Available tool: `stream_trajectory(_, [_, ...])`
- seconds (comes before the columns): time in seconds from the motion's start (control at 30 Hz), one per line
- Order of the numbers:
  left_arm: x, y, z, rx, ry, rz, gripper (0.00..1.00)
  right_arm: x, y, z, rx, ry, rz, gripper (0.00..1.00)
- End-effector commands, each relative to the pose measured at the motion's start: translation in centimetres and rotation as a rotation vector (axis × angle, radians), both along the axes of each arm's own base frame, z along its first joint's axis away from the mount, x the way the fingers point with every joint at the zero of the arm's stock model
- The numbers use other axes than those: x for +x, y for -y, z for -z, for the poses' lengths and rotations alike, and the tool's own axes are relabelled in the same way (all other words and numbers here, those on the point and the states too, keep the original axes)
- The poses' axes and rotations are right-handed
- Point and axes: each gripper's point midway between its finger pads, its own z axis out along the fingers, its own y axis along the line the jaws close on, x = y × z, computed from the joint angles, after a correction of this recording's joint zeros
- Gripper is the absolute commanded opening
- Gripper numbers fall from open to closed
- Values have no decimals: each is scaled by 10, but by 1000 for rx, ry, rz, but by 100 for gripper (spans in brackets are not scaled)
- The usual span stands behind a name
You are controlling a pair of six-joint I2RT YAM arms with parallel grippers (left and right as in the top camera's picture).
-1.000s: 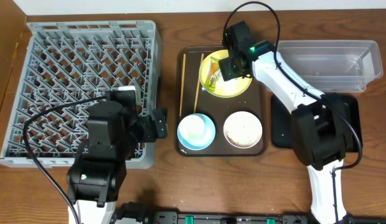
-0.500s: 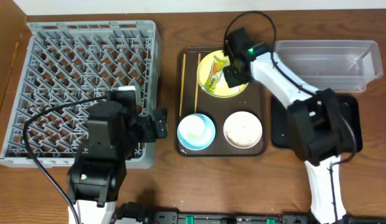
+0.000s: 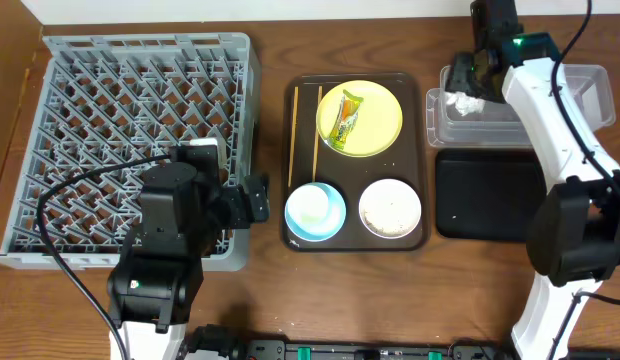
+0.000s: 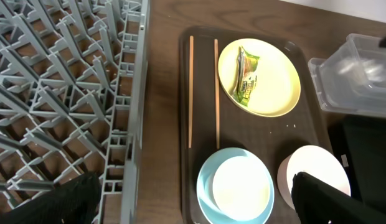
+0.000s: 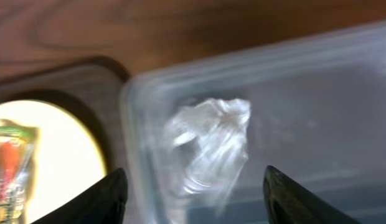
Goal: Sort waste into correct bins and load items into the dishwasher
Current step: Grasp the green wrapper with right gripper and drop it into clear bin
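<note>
My right gripper (image 3: 477, 78) hangs open over the left end of the clear tub (image 3: 550, 100). The crumpled white tissue (image 3: 460, 101) is in the tub below it, free of the fingers, and shows blurred in the right wrist view (image 5: 208, 146) between my open right gripper (image 5: 194, 180). The green-yellow wrapper (image 3: 345, 117) lies on the yellow plate (image 3: 375, 120). Two chopsticks (image 3: 293, 135) lie left of it. The light blue bowl (image 3: 315, 211) and the white bowl (image 3: 390, 208) with beige grains sit in front. My left gripper (image 3: 252, 200) is open and empty beside the grey dish rack (image 3: 130, 140); it (image 4: 193, 186) looks down on the blue bowl (image 4: 236, 186).
The plate, bowls and chopsticks rest on a dark brown serving tray (image 3: 418, 85). The flat black tray (image 3: 490, 195) lies right of it, just in front of the clear tub. A cable runs over the rack's front left part.
My right gripper has moved from above the yellow plate up and to the right over the clear tub. The tissue has come into view, lying in the tub. The left arm has not moved.
</note>
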Motion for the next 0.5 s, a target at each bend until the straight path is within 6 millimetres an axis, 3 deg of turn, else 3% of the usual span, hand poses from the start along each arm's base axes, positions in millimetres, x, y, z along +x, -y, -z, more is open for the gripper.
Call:
stream_trajectory(0.0, [1, 1, -10, -9, 23, 3, 98, 0, -73, -40, 90, 125, -344, 70])
stream_trajectory(0.07, [1, 1, -10, -9, 23, 3, 98, -4, -107, -47, 138, 157, -443, 70])
stream_trajectory(0.13, [1, 1, -10, -9, 23, 3, 98, -15, -159, -33, 154, 155, -541, 70])
stream_trajectory(0.27, [1, 1, -10, -9, 23, 3, 98, -8, -193, 10, 38, 160, -497, 76])
stream_trajectory(0.4, [1, 1, -10, -9, 23, 3, 98, 0, -239, 61, 34, 187, -494, 68])
stream_trajectory(0.47, [1, 1, -10, -9, 23, 3, 98, 1, -239, 79, 10, 176, -444, 65])
